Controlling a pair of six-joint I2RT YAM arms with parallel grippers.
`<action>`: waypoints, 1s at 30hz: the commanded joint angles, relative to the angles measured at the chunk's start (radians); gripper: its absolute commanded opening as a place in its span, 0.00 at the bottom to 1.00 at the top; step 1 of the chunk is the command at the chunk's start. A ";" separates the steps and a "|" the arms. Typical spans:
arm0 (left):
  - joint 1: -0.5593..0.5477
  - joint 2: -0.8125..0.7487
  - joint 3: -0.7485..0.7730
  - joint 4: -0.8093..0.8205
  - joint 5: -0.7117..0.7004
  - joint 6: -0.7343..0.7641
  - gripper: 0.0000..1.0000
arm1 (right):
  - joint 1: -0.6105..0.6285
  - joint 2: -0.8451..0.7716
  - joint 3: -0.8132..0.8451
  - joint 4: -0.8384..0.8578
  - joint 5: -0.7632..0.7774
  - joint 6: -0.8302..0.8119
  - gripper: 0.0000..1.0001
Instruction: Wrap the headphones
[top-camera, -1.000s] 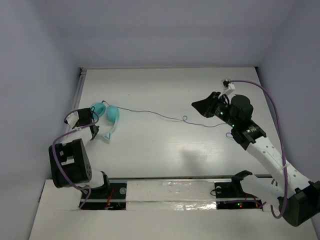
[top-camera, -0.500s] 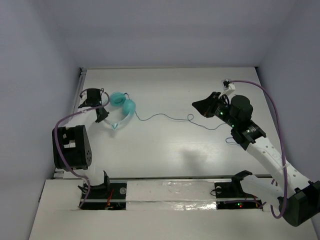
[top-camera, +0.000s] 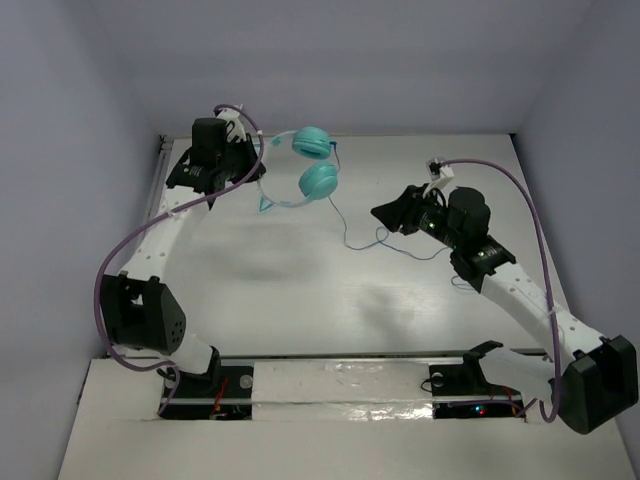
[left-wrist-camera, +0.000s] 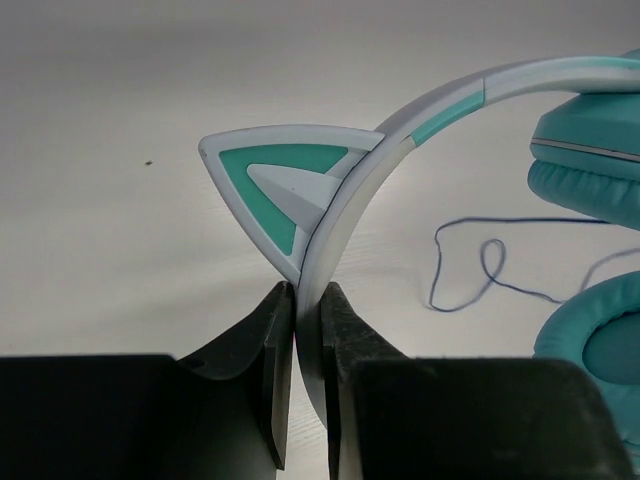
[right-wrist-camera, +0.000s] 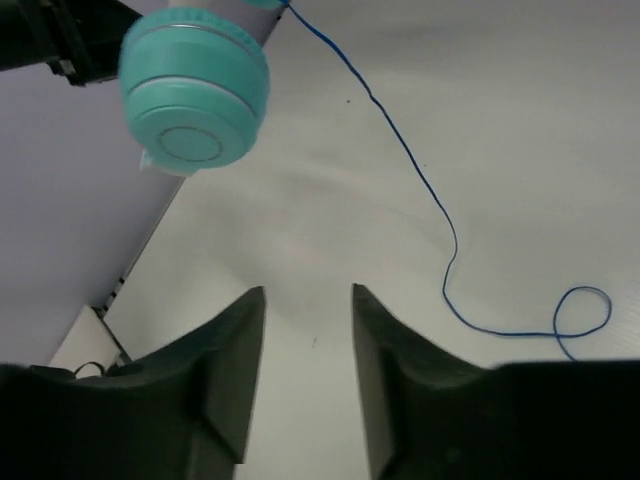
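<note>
Your left gripper (left-wrist-camera: 297, 300) is clamped tight on the pale thin headband (left-wrist-camera: 350, 195) of the teal over-ear headphones (top-camera: 320, 182), right below the little triangular cat-ear piece (left-wrist-camera: 270, 180). They're held up off the white table (top-camera: 300, 300) at the far left, both round cups hanging free. The thin dark-blue cord (right-wrist-camera: 410, 158) trails down and loops on the tabletop near your right gripper (right-wrist-camera: 308, 300), whose fingers are parted with nothing between them.
</note>
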 joint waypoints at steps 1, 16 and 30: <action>0.004 -0.025 0.111 0.004 0.193 0.043 0.00 | 0.004 0.043 0.031 0.094 -0.060 -0.117 0.53; 0.004 0.046 0.480 -0.104 0.405 -0.006 0.00 | 0.004 0.345 0.028 0.394 -0.196 -0.234 0.85; 0.039 0.070 0.573 -0.104 0.450 -0.076 0.00 | 0.004 0.485 0.013 0.548 -0.183 -0.219 0.72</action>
